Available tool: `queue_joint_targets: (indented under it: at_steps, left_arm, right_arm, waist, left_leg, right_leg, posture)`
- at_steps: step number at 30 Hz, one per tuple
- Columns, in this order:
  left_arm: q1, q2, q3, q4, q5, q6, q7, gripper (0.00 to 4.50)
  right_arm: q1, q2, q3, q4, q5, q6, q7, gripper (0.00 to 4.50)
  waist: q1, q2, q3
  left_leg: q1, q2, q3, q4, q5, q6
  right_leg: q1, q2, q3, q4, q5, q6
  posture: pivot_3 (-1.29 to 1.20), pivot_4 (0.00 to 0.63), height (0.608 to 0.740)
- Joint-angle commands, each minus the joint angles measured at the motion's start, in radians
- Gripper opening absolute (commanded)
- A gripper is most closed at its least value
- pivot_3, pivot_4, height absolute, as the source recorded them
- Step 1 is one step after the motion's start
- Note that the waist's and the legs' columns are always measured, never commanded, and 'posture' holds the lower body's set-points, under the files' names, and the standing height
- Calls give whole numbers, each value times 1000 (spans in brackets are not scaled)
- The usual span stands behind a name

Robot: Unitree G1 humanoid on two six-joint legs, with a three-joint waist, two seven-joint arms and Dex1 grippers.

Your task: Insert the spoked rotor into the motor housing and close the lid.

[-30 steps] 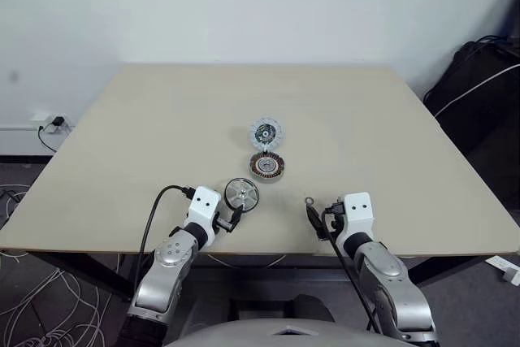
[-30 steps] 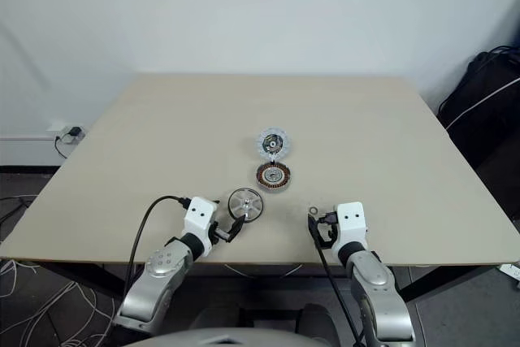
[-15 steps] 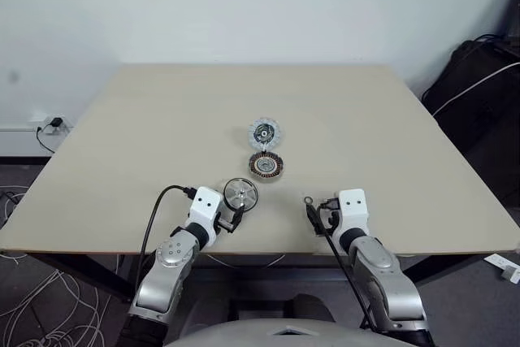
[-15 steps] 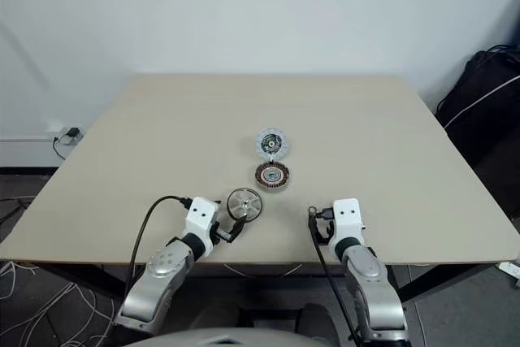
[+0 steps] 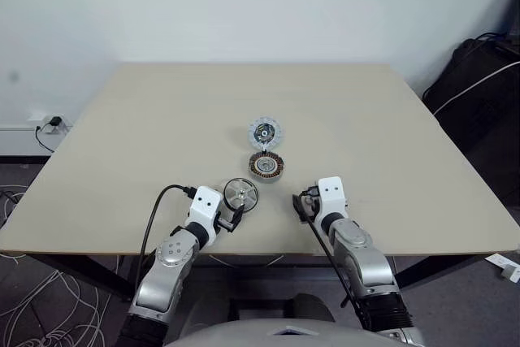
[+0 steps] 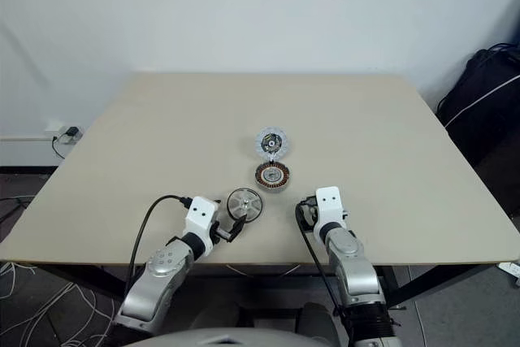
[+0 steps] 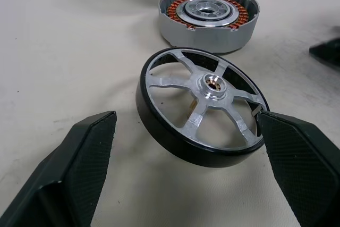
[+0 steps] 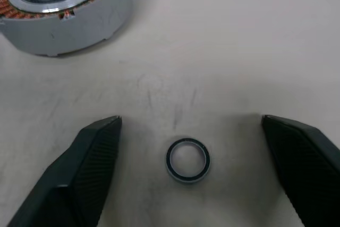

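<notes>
The spoked rotor [image 5: 241, 193], dark-rimmed with silver spokes, rests slightly tilted on the table near its front edge. My left gripper [image 7: 186, 123] is open, one finger on each side of the rotor [image 7: 204, 104], and the rim lies close against one finger [image 7: 297, 163]. Just beyond stands the motor housing [image 5: 266, 166], grey with copper coils [image 7: 209, 17]. Behind it lies the lid [image 5: 266, 132], dark hub facing up. My right gripper [image 8: 189, 122] is open, low over the table right of the rotor, near the housing [image 8: 58, 3].
A small dark-edged ring [image 8: 187, 160] lies on the table between my right gripper's fingers. The tan table [image 5: 162, 119] is bare on both sides of the parts. A black bag [image 5: 479, 87] sits off its right edge, and cables [image 5: 24, 314] lie on the floor at the left.
My right gripper has moved forward and left, down toward the table, and now straddles the small ring. The left gripper and the rotor have not moved.
</notes>
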Motion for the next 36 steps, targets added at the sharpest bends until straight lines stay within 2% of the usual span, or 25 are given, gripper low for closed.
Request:
queue_joint_targets:
  at_steps: [1,8,11,18,21,26,36]
  left_arm:
    - [-2,3,5,-57,-3,-5,4,4500]
    - [8,5,4,-65,-2,-1,5,4500]
    - [4,5,-1,-59,0,2,1,4500]
    - [-8,4,-6,-51,1,7,-4,4500]
    - [-13,2,-8,-47,0,8,-5,4500]
    - [-19,-4,-11,-40,-2,3,-4,4500]
    - [-2,-16,-6,-49,-1,-6,19,4500]
  right_arm:
    - [21,-2,-6,27,2,-12,9,3324]
    - [104,1,-15,-22,14,-7,13,1070]
    - [134,6,-18,-69,18,1,6,766]
    - [112,1,23,-219,5,20,19,731]
    - [29,8,58,-240,-3,44,28,731]
    - [-115,5,129,-134,-55,46,37,731]
    - [-361,47,174,174,-104,-44,52,731]
  waist:
    - [0,0,0]
    - [1,-2,-2]
    - [4,-2,-2]
    - [2,-1,-1]
    - [-4,0,1]
    - [-2,0,1]
    - [-2,0,1]
  left_leg:
    - [0,0,0,0,0,0]
    - [2,0,0,0,0,0]
    - [2,0,0,-1,0,0]
    - [1,0,0,-2,0,0]
    - [1,0,0,-2,0,0]
    - [2,0,0,-2,0,0]
    - [1,-2,1,-1,0,-1]
  right_leg:
    - [0,0,0,0,0,0]
    - [2,-1,0,0,-3,4]
    - [2,-1,2,0,-2,3]
    - [0,-2,3,0,-2,1]
    - [0,-1,3,0,-2,2]
    - [0,0,0,1,-2,1]
    - [0,3,1,0,-1,0]
  posture:
    - [0,0,740]
    - [0,0,740]
    - [0,0,740]
    - [0,0,740]
    - [0,0,740]
    - [0,0,740]
    - [0,0,740]
